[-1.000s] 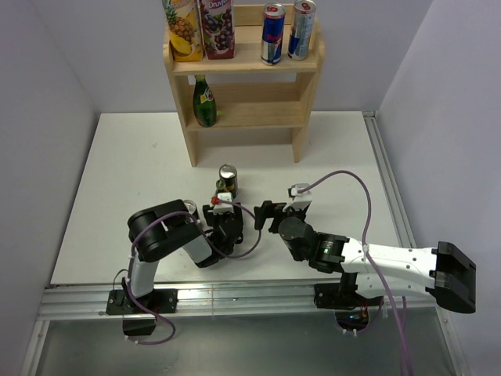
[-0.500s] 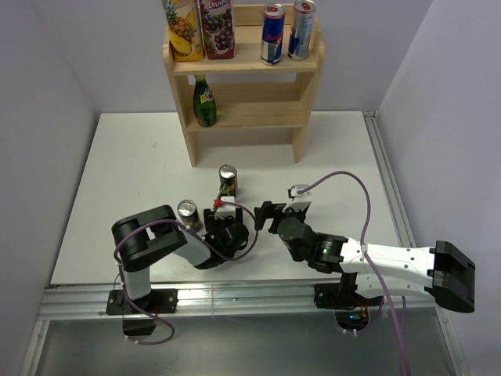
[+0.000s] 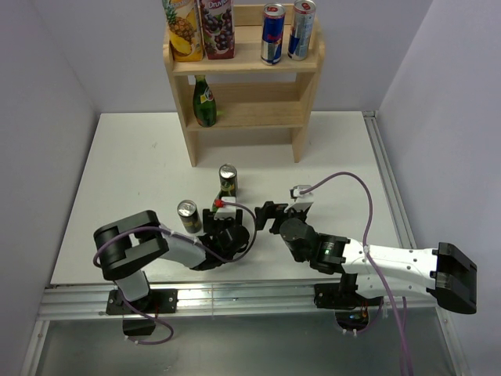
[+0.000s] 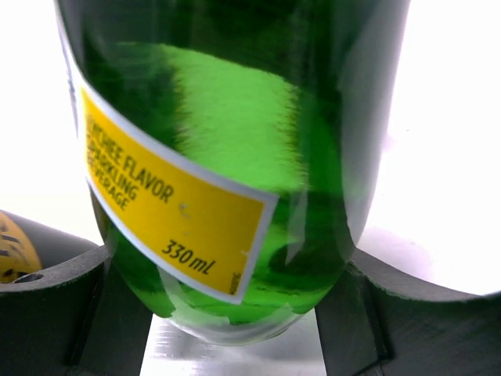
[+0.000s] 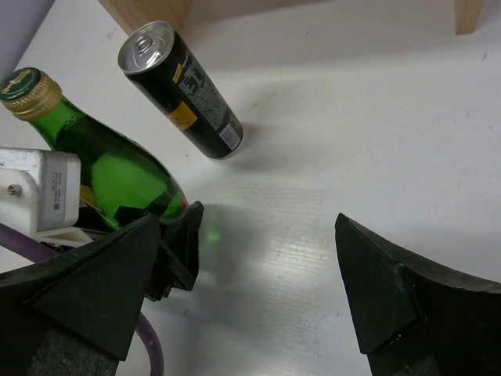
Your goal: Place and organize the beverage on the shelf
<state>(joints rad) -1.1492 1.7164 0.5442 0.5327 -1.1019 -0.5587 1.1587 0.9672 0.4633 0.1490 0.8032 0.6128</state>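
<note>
Just right of a small can [image 3: 188, 211] on the counter [image 3: 133, 164], grips a green bottle [image 4: 235, 157] with the left end effector [image 4: 235, 313]. Spreads the right end effector [image 5: 250, 290] wide, empty. Shows the shelf [image 3: 243, 64] well beyond both, bearing cartons [image 3: 184, 31], cans [image 3: 272, 35], a second bottle [image 3: 205, 102].

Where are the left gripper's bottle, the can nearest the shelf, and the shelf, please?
bottle [image 4: 235, 133]: left wrist view, green glass.
can [image 5: 192, 98]: right wrist view, black side.
shelf [image 3: 243, 66]: top external view, top tier's edge.
</note>
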